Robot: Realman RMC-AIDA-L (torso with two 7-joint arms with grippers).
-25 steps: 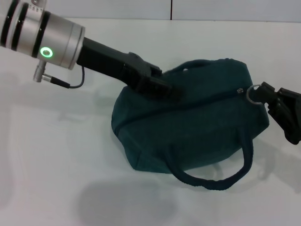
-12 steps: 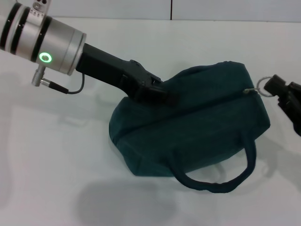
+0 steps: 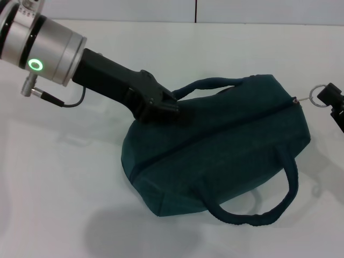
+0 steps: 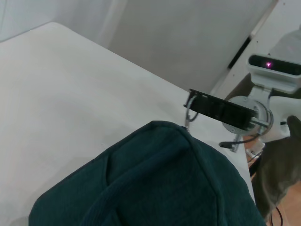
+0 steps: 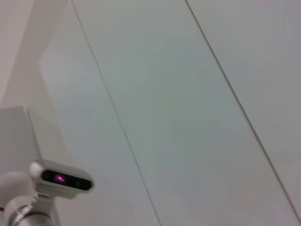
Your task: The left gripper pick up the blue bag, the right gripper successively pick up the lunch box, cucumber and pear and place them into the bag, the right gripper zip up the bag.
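Note:
The blue bag [image 3: 215,156] lies tilted on the white table [image 3: 59,183], its zip line closed along the top. One handle loops toward the front, the other arches up at the back. My left gripper [image 3: 166,107] is shut on the bag's top at its left end. At the right end, my right gripper [image 3: 324,96] is shut on the metal ring zipper pull [image 3: 317,89], drawn out past the bag's corner. The left wrist view shows the bag [image 4: 155,188], the ring [image 4: 188,112] and the right gripper [image 4: 196,101]. The lunch box, cucumber and pear are out of view.
The table's far edge meets a pale wall [image 3: 215,11]. My right wrist and its camera stand beyond the right gripper in the left wrist view. The right wrist view shows only wall panels and my left wrist camera [image 5: 61,179].
The right gripper has moved right, drawing the ring pull out past the bag's end. The left gripper has shifted left and slightly to the front with the bag. The bag's far handle has sprung up.

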